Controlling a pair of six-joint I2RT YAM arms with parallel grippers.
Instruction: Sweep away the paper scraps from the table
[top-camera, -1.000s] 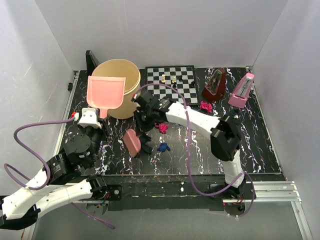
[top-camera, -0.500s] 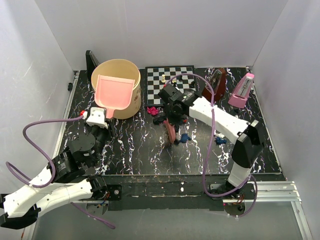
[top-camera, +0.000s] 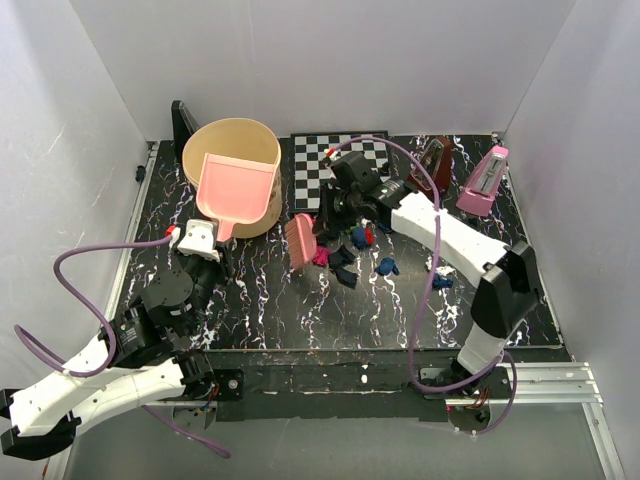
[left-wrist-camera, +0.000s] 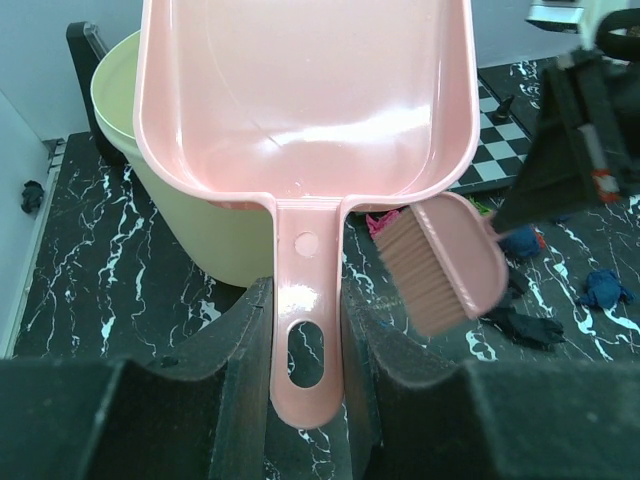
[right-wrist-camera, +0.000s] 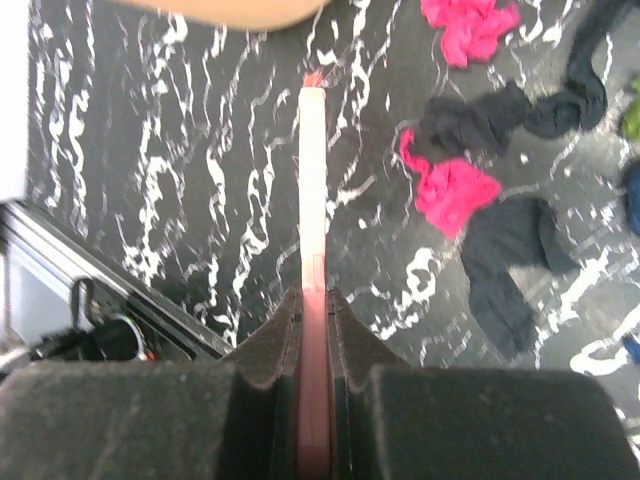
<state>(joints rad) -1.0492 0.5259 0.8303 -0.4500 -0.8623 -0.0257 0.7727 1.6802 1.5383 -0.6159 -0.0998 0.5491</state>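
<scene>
Left gripper (left-wrist-camera: 305, 330): I am clamping the handle of the pink dustpan (left-wrist-camera: 300, 100), its scoop reaching ahead of the fingers by the beige bucket (left-wrist-camera: 190, 210). Right gripper (right-wrist-camera: 313, 340): I am pinching the pink brush (right-wrist-camera: 313, 180) edge-on, bristles pointing ahead. Paper scraps (right-wrist-camera: 450, 190): magenta and black wads are lying on the table (right-wrist-camera: 180, 150) just beside the brush, ahead of this gripper.

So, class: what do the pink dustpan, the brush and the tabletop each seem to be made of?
The dustpan: glossy moulded plastic, judging by its smooth sheen and highlights. The brush: pink plastic back with fine matte bristles, probably synthetic. The table: black with white veins, likely a marble-print laminate, though real stone cannot be excluded.
</scene>
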